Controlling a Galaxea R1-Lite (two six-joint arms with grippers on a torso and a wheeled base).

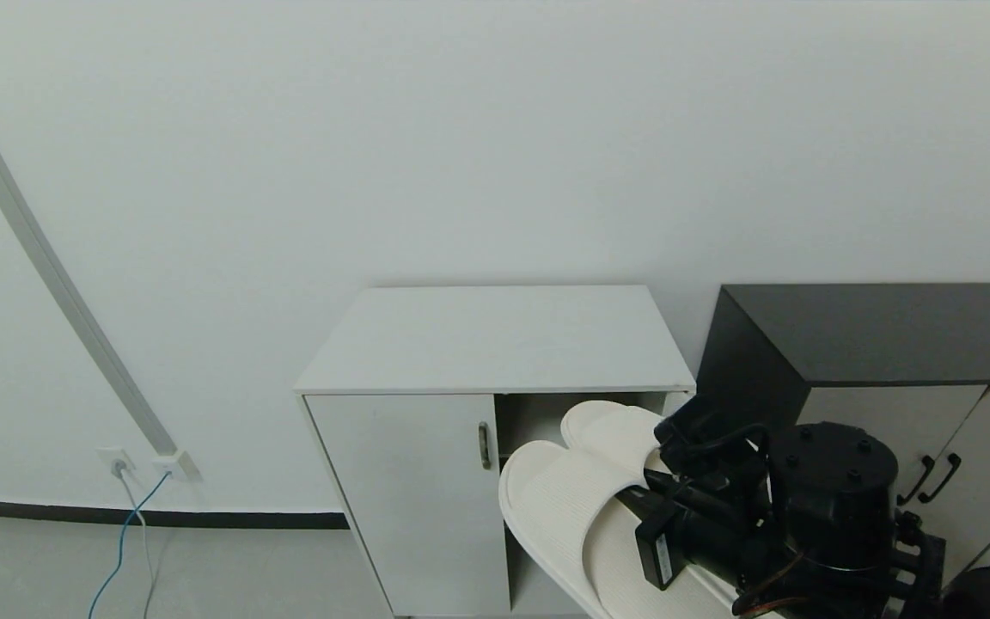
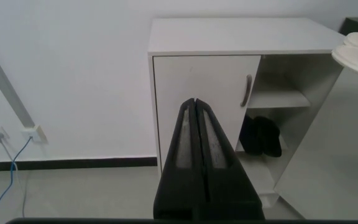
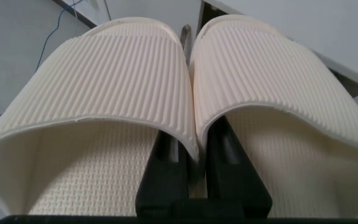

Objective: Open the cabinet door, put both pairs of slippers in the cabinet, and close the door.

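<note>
The white cabinet (image 1: 495, 337) stands against the wall, its left door (image 1: 409, 499) closed and its right side open. My right gripper (image 1: 645, 494) is shut on a pair of cream ribbed slippers (image 1: 585, 481), held just in front of the open compartment. It pinches the inner edges of both slippers (image 3: 129, 81) between its fingers (image 3: 166, 155). A dark pair of slippers (image 2: 261, 135) sits on a lower shelf inside the cabinet (image 2: 235, 28). My left gripper (image 2: 195, 102) is shut on nothing, away from the cabinet and pointing at the closed door.
A black-topped cabinet (image 1: 882, 331) stands right beside the white one. The open right door (image 2: 331, 149) swings out toward me. Wall sockets with cables (image 1: 147, 468) and a cable duct (image 1: 48, 258) are at the left, over bare floor.
</note>
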